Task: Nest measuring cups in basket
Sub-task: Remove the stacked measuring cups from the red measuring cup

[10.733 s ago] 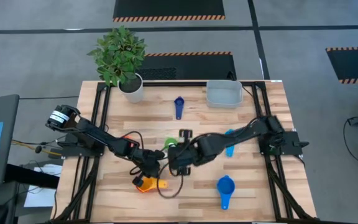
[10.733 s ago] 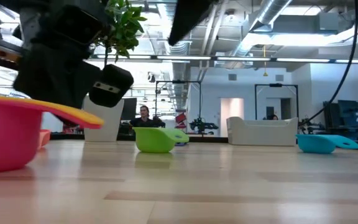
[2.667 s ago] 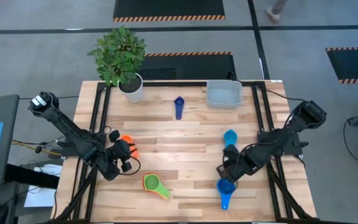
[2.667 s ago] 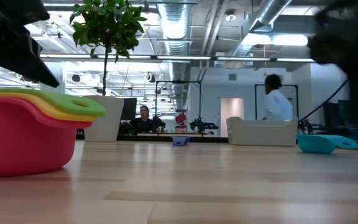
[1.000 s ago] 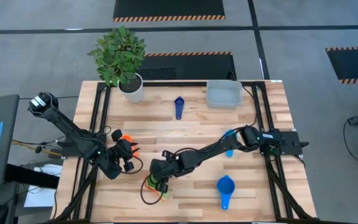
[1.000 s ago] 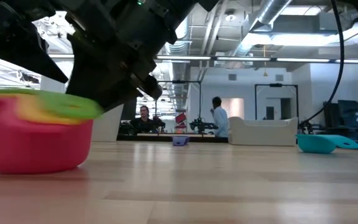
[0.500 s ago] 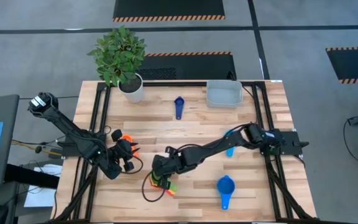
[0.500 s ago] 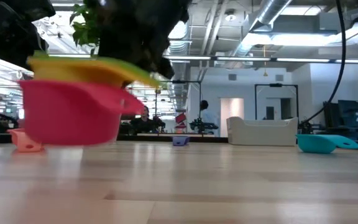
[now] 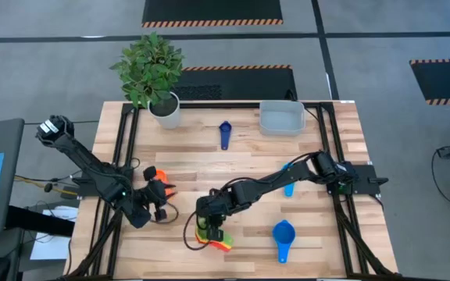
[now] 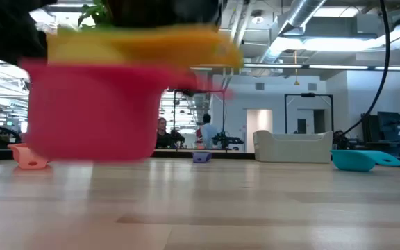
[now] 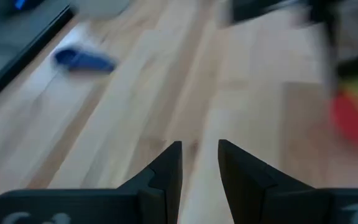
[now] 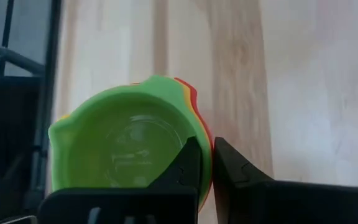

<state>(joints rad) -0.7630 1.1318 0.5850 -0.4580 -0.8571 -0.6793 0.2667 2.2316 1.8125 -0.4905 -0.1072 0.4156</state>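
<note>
Lifted clear of the wood since a moment ago: nested stack [image 10: 92, 97] of red, yellow and green cups [image 12: 129, 149], now hanging over the table's [image 9: 241, 168] front-middle. Pinching its rim, right gripper [image 12: 205, 163], fingers narrow. Moving over the table's left side, left gripper [image 11: 199, 163], slightly parted, empty.

Two slim arms, black all over, built of jointed segments. White-and-black cylindrical motor cap on the left arm's [image 9: 84, 160] outer joint; loose orange cup near its tool. Thin dark cables looping beside both. Right arm [image 9: 276, 182] matte black, each tool ending in flat, wedge-shaped black fingers [image 12: 191, 163].
</note>
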